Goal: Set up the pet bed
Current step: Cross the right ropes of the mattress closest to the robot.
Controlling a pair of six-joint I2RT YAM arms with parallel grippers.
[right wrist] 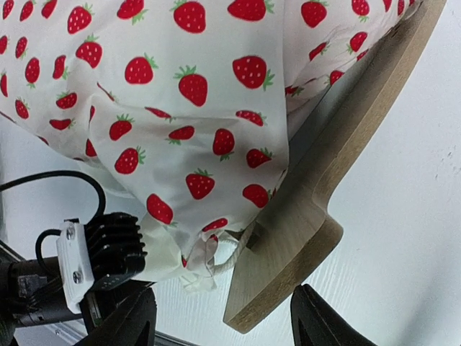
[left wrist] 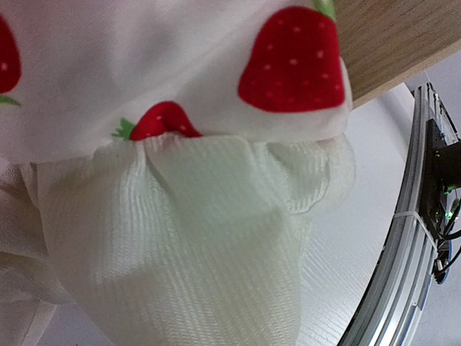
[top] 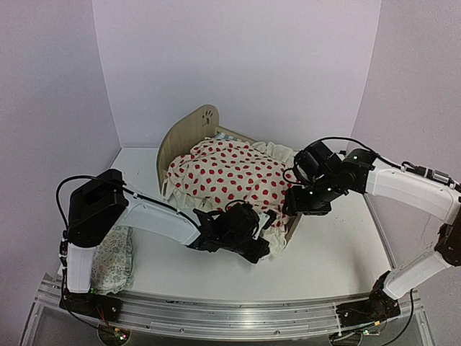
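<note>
Top view: the left tool is pinching shut on the blanket hem, the pet bed sitting just beyond it. Left wrist: the ruffle is crowding the lens. Right wrist: the right tool is gaping apart, the footboard corner poking just ahead of it.

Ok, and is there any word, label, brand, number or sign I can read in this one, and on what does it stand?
No words, numbers or brand names can be read in any view.
The only sign is a paw-print cutout in the headboard of the pet bed. It has no lettering.
The blanket carries a strawberry print only, no text.
</note>
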